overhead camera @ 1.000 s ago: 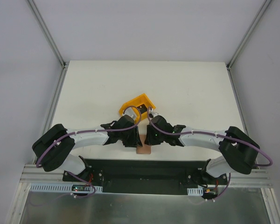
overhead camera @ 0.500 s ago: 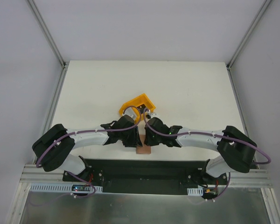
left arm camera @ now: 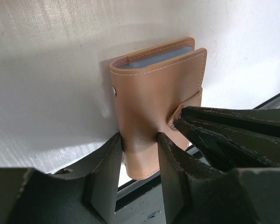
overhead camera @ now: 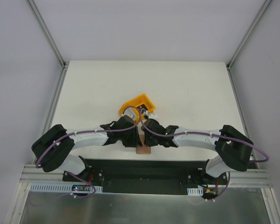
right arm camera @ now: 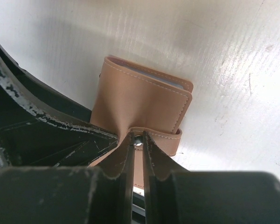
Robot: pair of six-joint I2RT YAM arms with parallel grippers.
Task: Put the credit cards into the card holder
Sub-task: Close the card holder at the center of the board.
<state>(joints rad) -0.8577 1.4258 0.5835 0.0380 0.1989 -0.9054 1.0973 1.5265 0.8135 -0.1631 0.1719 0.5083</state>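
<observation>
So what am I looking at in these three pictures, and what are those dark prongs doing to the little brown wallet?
Two robot arms are bolted to a white table. One picture looks down from above; the other two come from a camera on each wrist. The dark prongs are each arm's end effector, a two-finger pincher. The left end effector clamps the brown card holder at its edge, with grey-blue cards showing inside. The right end effector pinches its tab clasp. A yellow bin sits just beyond.

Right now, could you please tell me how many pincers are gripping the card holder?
2: the left pincer clamps the card holder's near edge; the right pincer pinches its tab clasp.
</observation>
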